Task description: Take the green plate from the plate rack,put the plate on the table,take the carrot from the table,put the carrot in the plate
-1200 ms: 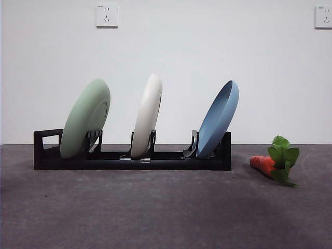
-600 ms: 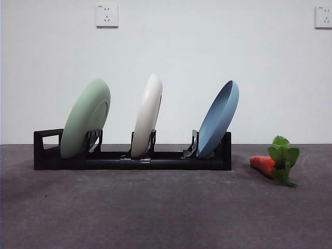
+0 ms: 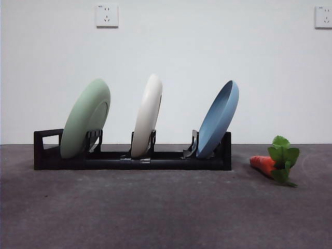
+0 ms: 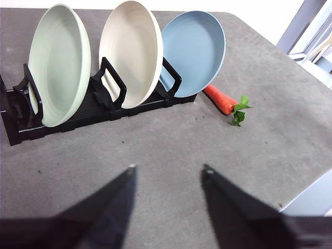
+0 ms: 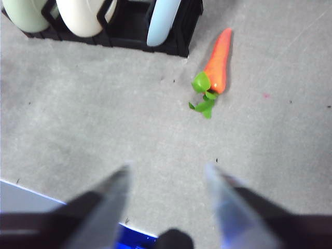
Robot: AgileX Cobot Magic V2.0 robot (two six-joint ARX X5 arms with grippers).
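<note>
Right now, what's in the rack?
The rack holds three plates on edge in separate slots: green plate, white plate, blue plate. Their bottom edges show in front of the rack's rail. The carrot lies outside it, on the table.

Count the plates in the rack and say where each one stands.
3, all leaning in the rack: green plate at the loop end, white plate in the middle, blue plate at the end nearest the carrot. None seems hidden.
</note>
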